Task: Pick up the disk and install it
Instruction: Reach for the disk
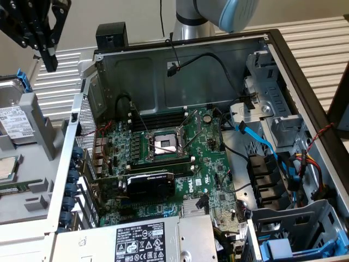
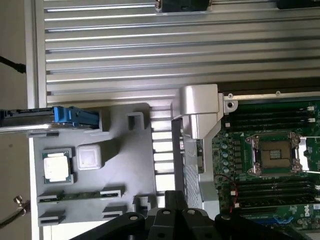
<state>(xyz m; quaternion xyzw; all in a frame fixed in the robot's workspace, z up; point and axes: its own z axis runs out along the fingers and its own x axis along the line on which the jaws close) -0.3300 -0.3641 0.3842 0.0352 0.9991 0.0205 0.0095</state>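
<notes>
The disk [image 1: 12, 121] stands on edge in a grey holder tray [image 1: 38, 191] at the exterior view's left, outside the computer case. Its white label faces out and its blue carrier [image 1: 22, 79] shows at its upper end. In the wrist view the disk [image 2: 30, 121] appears edge-on, with the blue carrier [image 2: 75, 116] at one end. My gripper [image 1: 50, 64] hangs in the air above the tray and a little to the case side of the disk. It is shut with nothing in it. Its black fingers [image 2: 174, 200] point down over the tray's edge beside the case wall.
The open computer case [image 1: 275, 41] holds a motherboard with a bare processor socket [image 1: 163, 144], cables, and a drive cage [image 1: 283, 128] on the exterior view's right. A blue-fronted carrier [image 1: 281, 250] sits in the near right corner. A processor chip [image 2: 57, 166] lies in the tray.
</notes>
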